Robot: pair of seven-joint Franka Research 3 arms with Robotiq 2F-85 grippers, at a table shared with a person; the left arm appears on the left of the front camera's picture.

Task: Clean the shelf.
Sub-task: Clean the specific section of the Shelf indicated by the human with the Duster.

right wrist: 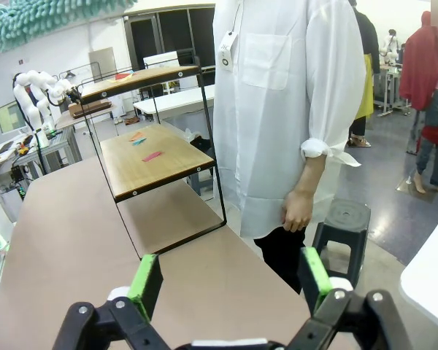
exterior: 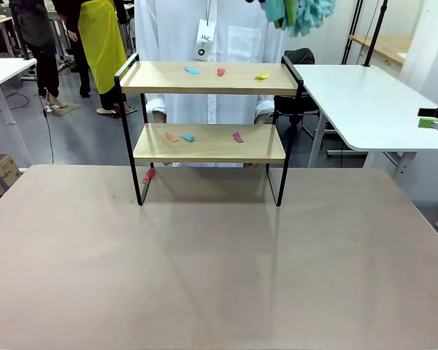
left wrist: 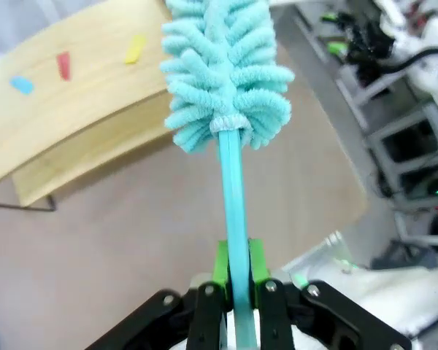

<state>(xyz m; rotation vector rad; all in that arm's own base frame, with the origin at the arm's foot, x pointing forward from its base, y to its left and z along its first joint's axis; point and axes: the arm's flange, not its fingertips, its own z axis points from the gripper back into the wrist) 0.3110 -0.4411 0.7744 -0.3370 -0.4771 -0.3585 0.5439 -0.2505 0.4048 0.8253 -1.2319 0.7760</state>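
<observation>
**Front view.** The shelf (exterior: 160, 77) stands upright at the far middle of the beige table (exterior: 219, 277), with its black frame legs resting on the tabletop. A person in a white shirt (exterior: 241, 29) stands just behind it.
- **Upper board:** it carries a blue scrap (exterior: 192, 71), a red scrap (exterior: 220, 72) and a yellow scrap (exterior: 263, 75), set apart in a row.
- **Lower board (exterior: 212, 146):** it carries an orange scrap (exterior: 171, 137), a second blue scrap (exterior: 187, 137) and a pink scrap (exterior: 237, 136).
- **Tabletop:** one more red scrap (exterior: 147, 175) lies beside the shelf's left leg.
- **Duster:** a teal microfibre duster (exterior: 306, 14) hangs above the shelf's right end, clear of the upper board.
- **Right gripper (exterior: 423, 117):** it is at the far right edge, over the white side table (exterior: 358, 95) and well apart from the shelf.

**Left wrist view.** The left gripper (left wrist: 236, 257) has its jaws narrow, and its green pads (left wrist: 220, 261) are clamped on the duster's thin teal handle. The fluffy head (left wrist: 223, 73) rises beyond the fingertips, beside the upper board with its three scraps.

**Right wrist view.** The right gripper (right wrist: 230, 281) has its jaws spread wide and holds nothing. The shelf (right wrist: 153, 157) lies ahead and to the left, and a black stool (right wrist: 347, 219) stands by the person.
</observation>
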